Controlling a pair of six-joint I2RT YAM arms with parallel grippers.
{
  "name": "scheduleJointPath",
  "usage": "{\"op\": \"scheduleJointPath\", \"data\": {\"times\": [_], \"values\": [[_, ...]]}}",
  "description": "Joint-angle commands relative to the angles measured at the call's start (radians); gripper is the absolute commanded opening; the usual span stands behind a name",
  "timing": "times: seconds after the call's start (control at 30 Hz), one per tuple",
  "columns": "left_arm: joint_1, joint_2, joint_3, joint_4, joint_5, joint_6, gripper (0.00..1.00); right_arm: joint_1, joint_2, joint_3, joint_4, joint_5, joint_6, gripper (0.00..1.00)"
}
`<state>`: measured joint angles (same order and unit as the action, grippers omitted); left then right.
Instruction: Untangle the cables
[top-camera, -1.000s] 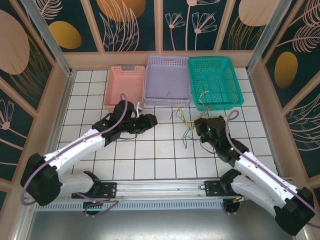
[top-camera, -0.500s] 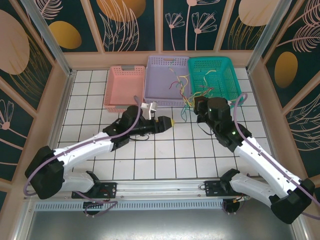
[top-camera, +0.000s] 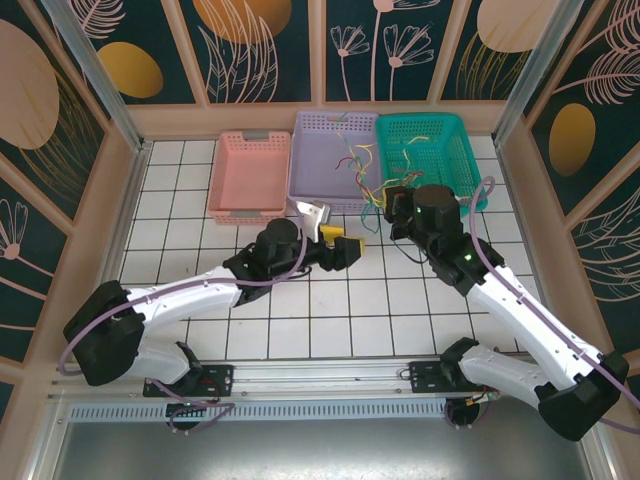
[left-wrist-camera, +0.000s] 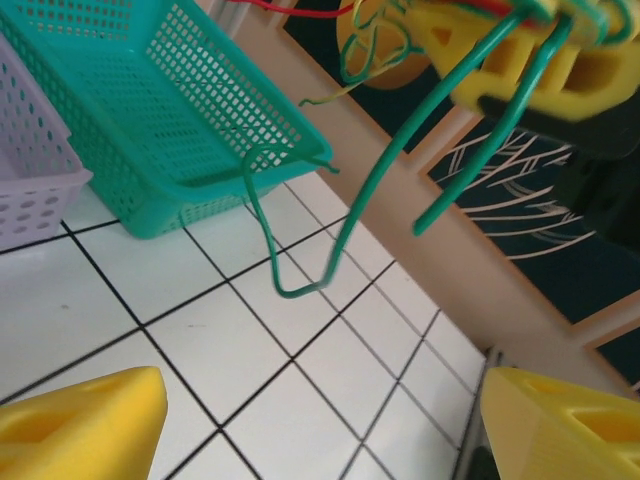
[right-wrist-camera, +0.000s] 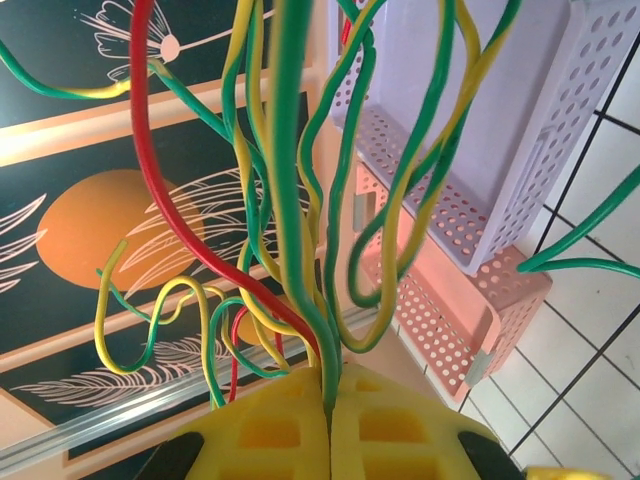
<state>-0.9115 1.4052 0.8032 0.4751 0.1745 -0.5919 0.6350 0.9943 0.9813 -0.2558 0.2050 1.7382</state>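
The right end effector (top-camera: 385, 200) is just right of centre in the overhead view, raised near the front edges of the lilac basket (top-camera: 310, 150) and the teal basket (top-camera: 450, 140). It is clenched on the cables (top-camera: 362, 165) — a bundle of green, yellow and red strands that fans out over those two baskets. In the right wrist view its yellow fingers (right-wrist-camera: 270, 430) press together at the bottom of the frame, with the strands pinched in the seam and the loose ends spreading toward the top.

The left end effector (top-camera: 343, 243) is at the centre of the overhead view, above the white tiled worktop (top-camera: 300, 310). It is released — in the left wrist view its yellow fingertips (left-wrist-camera: 80, 425) stand wide apart in the lower corners with nothing between them. One green strand (left-wrist-camera: 300, 270) dangles mid-frame there, in front of the teal basket. The pink basket (top-camera: 250, 175) is at the left end of the row.
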Motion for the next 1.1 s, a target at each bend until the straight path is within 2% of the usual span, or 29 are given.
{"op": "scheduleJointPath", "data": {"times": [0.0,0.27,0.33,0.37,0.43,0.5,0.53,0.67,0.9,1.07], "values": [[-0.007,0.035,0.055,0.044,-0.036,0.100,0.83,0.006,-0.005,0.055,-0.008,-0.013,0.023,0.00],[-0.008,0.094,0.133,0.049,-0.069,0.149,0.83,0.012,-0.005,0.062,-0.007,-0.046,0.054,0.00],[-0.007,0.117,0.158,0.031,-0.077,0.161,0.81,0.016,-0.006,0.061,-0.004,-0.049,0.062,0.00],[-0.008,0.126,0.163,0.022,-0.100,0.165,0.76,0.016,-0.007,0.063,-0.001,-0.051,0.066,0.00],[-0.008,0.136,0.178,0.013,-0.132,0.174,0.53,0.019,-0.008,0.067,-0.006,-0.052,0.068,0.00],[-0.009,0.143,0.210,-0.013,-0.175,0.170,0.11,0.019,-0.013,0.072,-0.016,-0.038,0.059,0.00],[-0.008,0.142,0.211,-0.022,-0.187,0.167,0.00,0.018,-0.018,0.074,-0.020,-0.024,0.047,0.00],[-0.008,0.102,0.176,-0.070,-0.247,0.145,0.00,-0.007,-0.066,0.050,-0.014,0.041,0.001,0.00],[-0.007,-0.019,0.052,-0.167,-0.283,0.109,0.00,-0.082,-0.114,0.040,-0.017,0.050,-0.113,0.00],[-0.008,-0.089,-0.001,-0.236,-0.291,0.086,0.00,-0.183,-0.126,0.043,-0.015,0.023,-0.205,0.00]]}}
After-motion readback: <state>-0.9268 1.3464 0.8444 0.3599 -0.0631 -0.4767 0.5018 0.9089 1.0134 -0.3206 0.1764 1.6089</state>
